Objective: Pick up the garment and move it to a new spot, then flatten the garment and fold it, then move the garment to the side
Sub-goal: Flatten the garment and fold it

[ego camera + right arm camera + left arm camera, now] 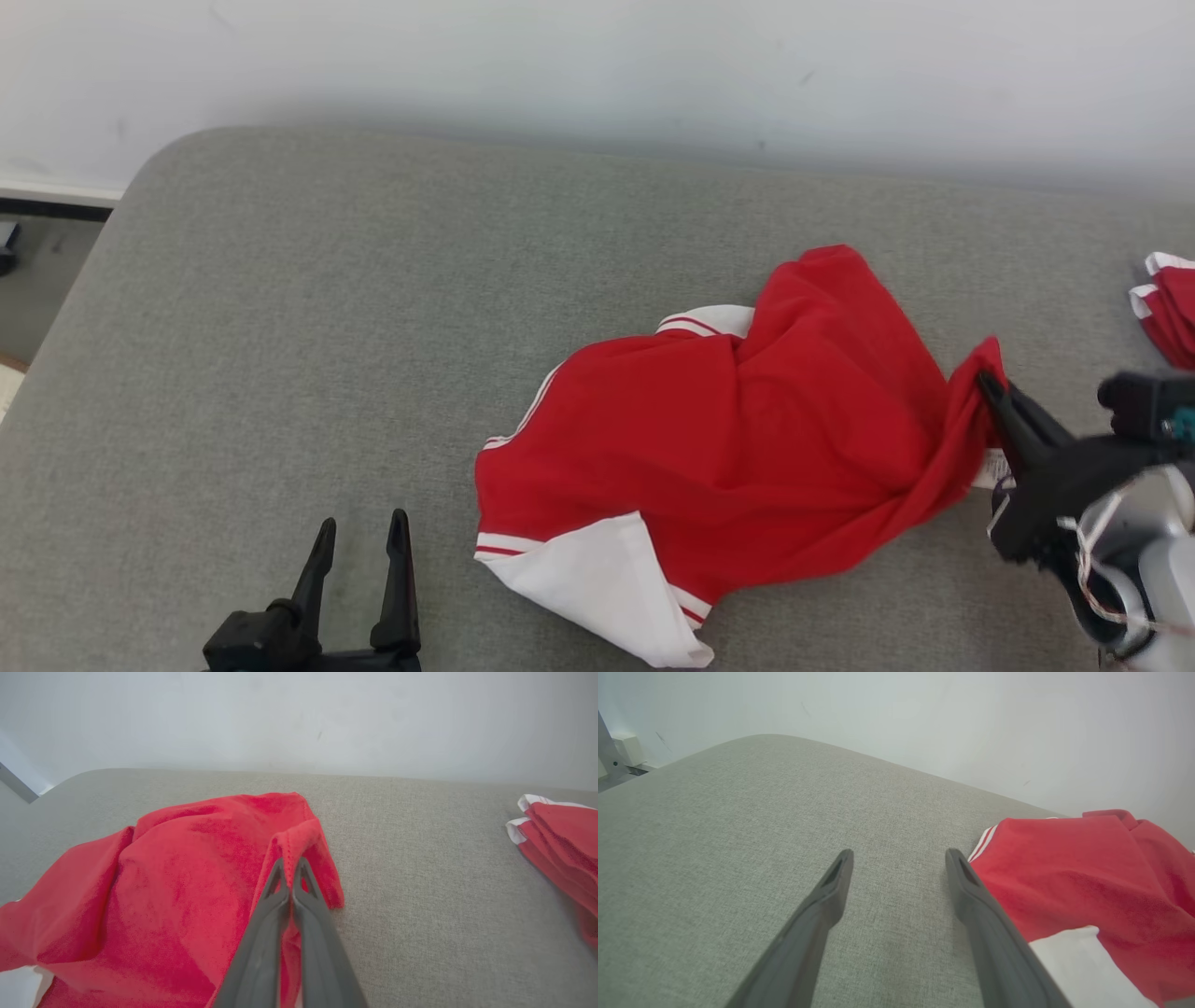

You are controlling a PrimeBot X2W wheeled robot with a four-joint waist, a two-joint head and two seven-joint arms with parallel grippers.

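The red garment (728,439) lay crumpled on the grey fabric-covered counter (280,327), right of centre in the head view; its body was rumpled into broad folds, and a white sleeve (607,579) with red-striped trim stuck out at its lower left corner, towards the bottom edge of the frame; a white collar (705,320) with a thin red stripe showed near the top of the heap.

The right hand (988,383) reached in from the right edge of that frame, its two dark fingers closed together on the garment's right-hand edge; a ridge of red cloth was pulled taut from the pinch towards the heap; in the right wrist view the fingers (261,933) met at their tips with a fold of hem caught between them, the cloth draping down on either side of the hand.

The left hand (363,519) sat at the lower left of the head view, fingers spread wide and gripping nothing, well apart from the sleeve; in the left wrist view it hung over bare grey fabric, with the garment's striped edge just beside its right finger.

A second red piece with white trim (1167,308), seemingly folded, lay at the far right edge of the head view, apart from the garment; a pale wall (597,65) ran behind the counter.
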